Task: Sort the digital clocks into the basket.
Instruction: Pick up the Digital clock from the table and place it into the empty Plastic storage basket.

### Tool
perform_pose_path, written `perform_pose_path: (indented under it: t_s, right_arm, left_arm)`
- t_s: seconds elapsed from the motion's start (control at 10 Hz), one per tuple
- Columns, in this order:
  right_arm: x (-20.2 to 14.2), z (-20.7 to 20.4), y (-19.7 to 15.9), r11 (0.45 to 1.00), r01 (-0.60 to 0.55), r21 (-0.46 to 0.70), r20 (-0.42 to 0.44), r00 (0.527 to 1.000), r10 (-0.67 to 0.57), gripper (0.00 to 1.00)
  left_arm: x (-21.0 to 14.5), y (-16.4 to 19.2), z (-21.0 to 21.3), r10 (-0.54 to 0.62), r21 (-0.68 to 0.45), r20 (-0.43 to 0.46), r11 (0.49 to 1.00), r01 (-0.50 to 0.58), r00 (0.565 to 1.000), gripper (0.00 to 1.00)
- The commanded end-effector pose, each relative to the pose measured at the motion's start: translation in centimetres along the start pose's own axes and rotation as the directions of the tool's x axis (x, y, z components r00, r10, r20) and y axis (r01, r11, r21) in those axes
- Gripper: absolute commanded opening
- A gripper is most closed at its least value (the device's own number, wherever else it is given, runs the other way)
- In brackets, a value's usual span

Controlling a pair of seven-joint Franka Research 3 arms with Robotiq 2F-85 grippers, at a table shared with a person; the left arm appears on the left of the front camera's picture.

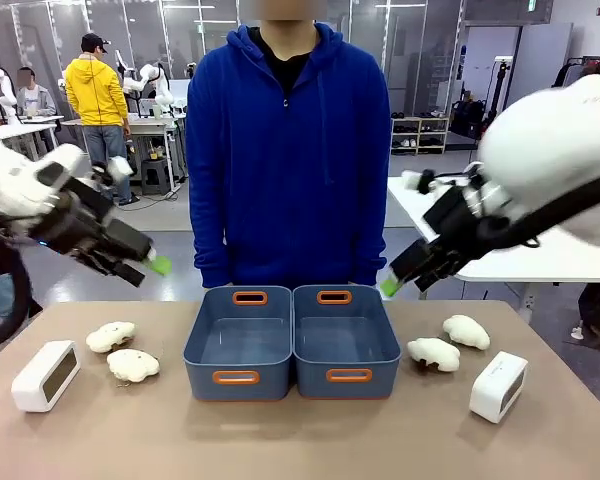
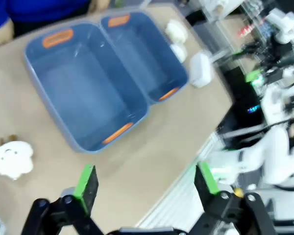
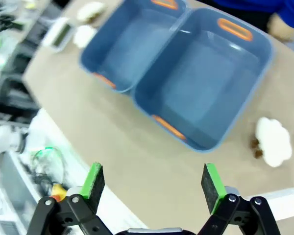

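Overhead, the left pincer (image 1: 152, 262) and right pincer (image 1: 391, 286) hang spread. The left digital clock (image 1: 46, 376) and right digital clock (image 1: 498, 386) lie on the tabletop (image 1: 300, 440) below them, outside the baskets (image 1: 280, 385).

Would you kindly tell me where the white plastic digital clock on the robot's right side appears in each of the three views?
Front view: the white rounded plastic digital clock stands at lower right.
Left wrist view: the clock lies upper right of centre, beyond the two blue-grey rectangular plastic baskets.
Right wrist view: the clock sits at the bottom right edge.
Shared landmark: those baskets, side by side.
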State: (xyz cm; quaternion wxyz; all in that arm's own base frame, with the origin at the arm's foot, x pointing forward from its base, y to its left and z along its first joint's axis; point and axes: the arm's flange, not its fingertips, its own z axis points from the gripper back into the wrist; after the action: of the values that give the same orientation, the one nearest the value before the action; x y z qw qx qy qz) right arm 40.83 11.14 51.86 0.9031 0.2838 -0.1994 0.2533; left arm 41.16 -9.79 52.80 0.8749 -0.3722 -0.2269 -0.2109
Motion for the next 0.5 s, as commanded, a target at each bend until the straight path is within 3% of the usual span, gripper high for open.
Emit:
perform_pose_path:
  t_s: [0.0,0.2,0.4]
  right_arm:
    - [-2.2,2.6,-4.4,0.947,0.165,0.276,0.087,0.977,-0.196,1.00]
    - [-6.8,5.7,-7.2,0.862,0.262,0.434,0.194,0.908,-0.373,1.00]
    - [-12.6,9.8,-10.1,0.808,0.381,0.450,0.299,0.788,-0.538,1.00]
  left_arm:
    - [-2.6,4.0,3.6,0.223,-0.151,0.185,0.969,-0.197,0.957,1.00]
    - [-7.2,5.8,7.3,0.354,-0.286,0.368,0.923,-0.258,0.860,1.00]
    - [-13.0,7.4,10.9,0.431,-0.288,0.490,0.900,-0.327,0.758,1.00]
